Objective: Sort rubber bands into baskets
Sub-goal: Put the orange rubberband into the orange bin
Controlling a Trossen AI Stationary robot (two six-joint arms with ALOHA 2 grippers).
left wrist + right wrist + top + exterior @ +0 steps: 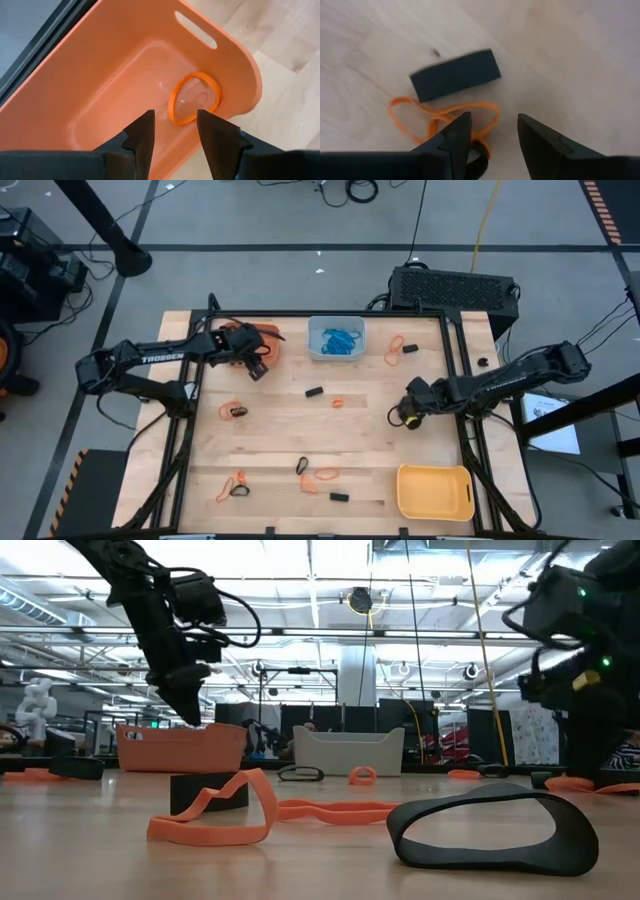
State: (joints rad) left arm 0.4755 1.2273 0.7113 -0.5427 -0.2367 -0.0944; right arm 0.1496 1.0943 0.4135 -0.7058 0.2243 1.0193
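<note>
nearest the low cam, on the pale wood plank table [280, 450], lie a thick black rubber loop [492, 830] and a twisted flat orange band [215, 810], w/ a small black block [208, 792] just behind it. more orange and black bands are scattered over the planks, e.g. an orange and black pair [233, 486] near the front left. yellow basket [435, 491] sits at the front right corner, smooth plastic, rounded corners.

mid table, right gripper [492, 131] hangs low over a thin orange band [442, 116] beside a matte black rectangular block [455, 75]; fingers apart, nothing between them.

farther back, left gripper [175, 131] is over the orange basket [125, 75] at the back left, fingers apart and holding nothing; one orange band [195, 97] lies on the glossy tub floor by the slotted handle end. pale blue-grey basket [336, 338] at back centre holds a tangle of blue bands [340, 339].

beyond the table: grey floor w/ cables, a black vented box [453, 288], and a big hall w/ ceiling strip lights.
</note>
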